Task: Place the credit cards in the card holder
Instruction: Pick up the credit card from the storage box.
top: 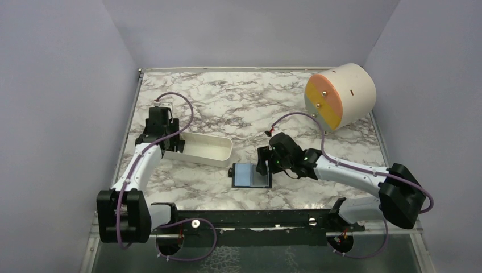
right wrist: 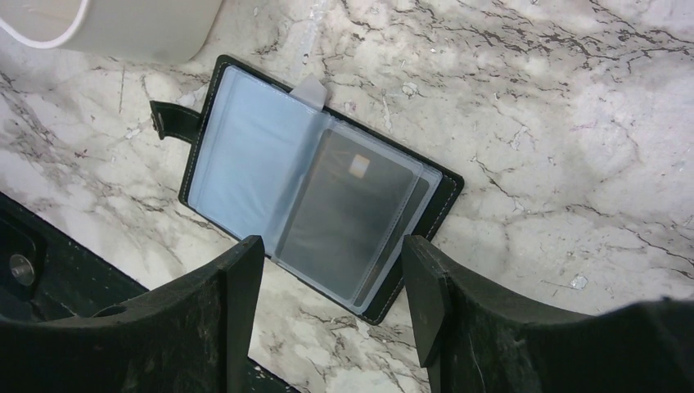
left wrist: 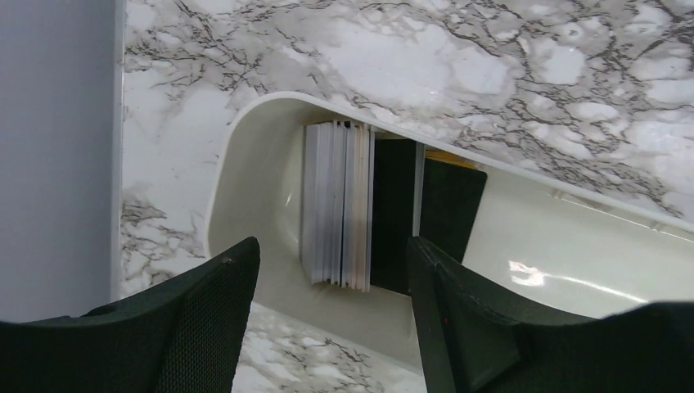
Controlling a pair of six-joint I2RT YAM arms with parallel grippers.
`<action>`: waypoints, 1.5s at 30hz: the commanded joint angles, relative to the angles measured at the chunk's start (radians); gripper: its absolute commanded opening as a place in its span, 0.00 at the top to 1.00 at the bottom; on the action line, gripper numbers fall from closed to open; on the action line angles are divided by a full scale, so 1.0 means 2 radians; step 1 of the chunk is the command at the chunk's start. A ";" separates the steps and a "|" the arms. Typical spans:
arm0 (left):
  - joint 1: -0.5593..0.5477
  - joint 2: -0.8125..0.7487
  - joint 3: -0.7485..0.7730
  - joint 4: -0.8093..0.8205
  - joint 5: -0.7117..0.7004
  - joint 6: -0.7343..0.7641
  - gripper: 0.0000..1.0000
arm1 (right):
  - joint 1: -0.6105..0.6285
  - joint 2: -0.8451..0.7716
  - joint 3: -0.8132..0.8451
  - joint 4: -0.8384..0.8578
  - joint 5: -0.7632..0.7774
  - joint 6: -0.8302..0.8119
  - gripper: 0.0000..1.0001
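In the tray (left wrist: 260, 176), credit cards (left wrist: 340, 205) lie half-hidden — left claw (left wrist: 331, 252), right claw (right wrist: 331, 246) gape empty.

Nothing readable anywhere, honestly. The card (right wrist: 344, 217) tucked into the card holder (right wrist: 245, 160) has a small pale patch near its top edge (chip or logo, can't tell), but it's too blurry to make out. Most of the credit cards (left wrist: 340, 205) in the white tray (left wrist: 258, 196) sit edge-on, so their faces are hidden.

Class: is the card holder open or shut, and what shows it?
Open. The card holder lies spread flat on the table, clear sleeves facing up, a dark card in one, strap out sideways.
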 commanded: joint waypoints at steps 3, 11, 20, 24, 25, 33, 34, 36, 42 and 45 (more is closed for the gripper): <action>0.035 0.043 0.014 0.051 0.053 0.056 0.32 | -0.002 -0.035 -0.014 0.017 0.003 -0.007 0.37; 0.044 0.087 0.026 0.044 0.027 0.070 0.32 | -0.002 -0.041 -0.002 0.008 0.016 -0.026 0.37; 0.050 0.099 0.021 0.077 -0.013 0.085 0.45 | -0.002 -0.053 -0.012 0.011 0.018 -0.032 0.37; 0.054 0.105 0.023 0.075 0.001 0.084 0.43 | -0.002 -0.061 -0.016 0.010 0.024 -0.036 0.37; 0.053 0.107 0.023 0.076 0.004 0.084 0.41 | -0.002 -0.062 -0.017 0.010 0.025 -0.037 0.37; 0.056 0.122 0.024 0.075 0.010 0.089 0.36 | -0.002 -0.064 -0.022 0.014 0.022 -0.036 0.37; 0.057 0.123 0.024 0.074 0.010 0.090 0.36 | -0.002 -0.065 -0.022 0.014 0.022 -0.036 0.37; 0.057 0.125 0.025 0.074 0.008 0.090 0.36 | -0.002 -0.067 -0.021 0.014 0.021 -0.037 0.37; 0.057 0.128 0.029 0.071 0.000 0.090 0.36 | -0.002 -0.070 -0.017 0.013 0.021 -0.039 0.37; 0.056 0.118 0.032 0.068 0.026 0.087 0.36 | -0.002 -0.069 -0.018 0.015 0.017 -0.038 0.37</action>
